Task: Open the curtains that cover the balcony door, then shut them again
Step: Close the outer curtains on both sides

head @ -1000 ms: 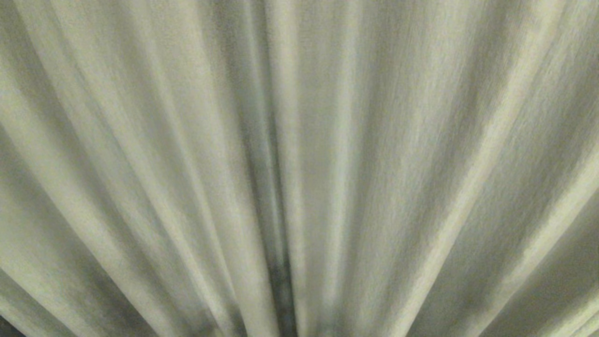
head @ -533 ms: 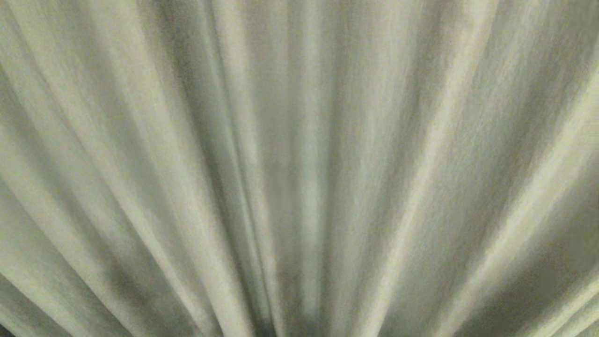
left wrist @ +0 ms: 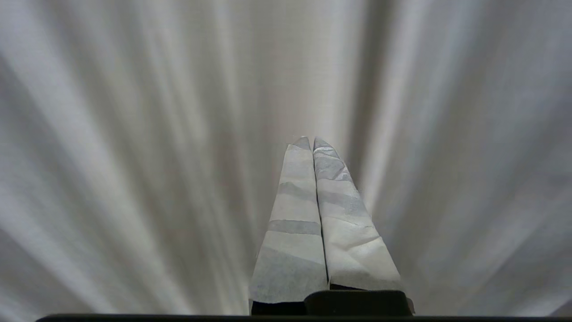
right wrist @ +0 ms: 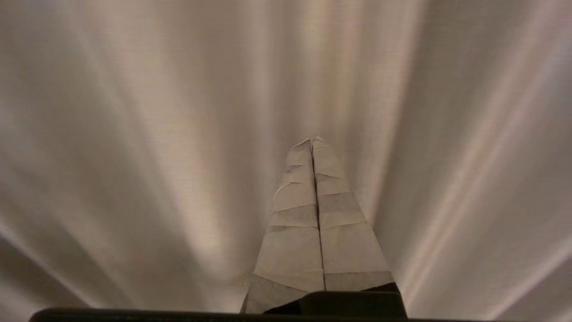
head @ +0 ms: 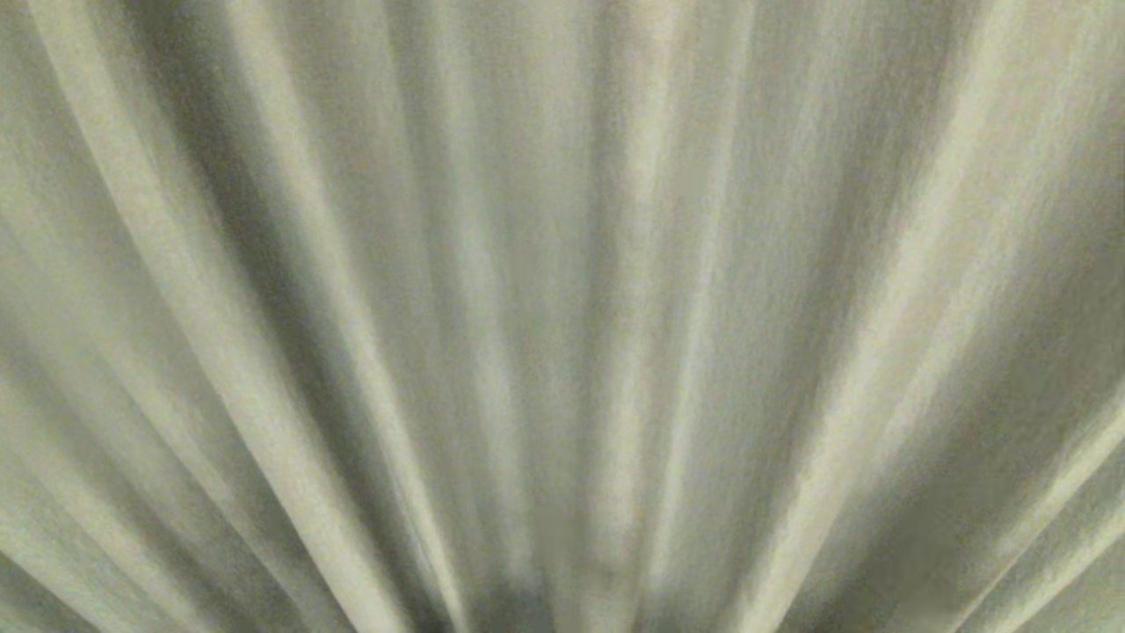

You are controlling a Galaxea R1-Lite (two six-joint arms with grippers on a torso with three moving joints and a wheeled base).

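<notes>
Curtains of pleated cream-beige woven cloth fill your whole head view: soft vertical folds with a fine grainy weave, fanning outward toward the top and drawing together toward the bottom middle, with darker shadow in the deeper pleats. You see nothing beyond the fabric in any view, and neither arm shows in the head view.

From your left wrist view, the left gripper points straight at the drapes, its two tapered fingers wrapped in pale, creased tape and pressed together along their length, clenched on nothing. Whether the tips touch the cloth you cannot tell.

Your right wrist view shows the right gripper in the same pose: taped wedge-shaped fingers closed flat against each other, empty, aimed at the folds.
</notes>
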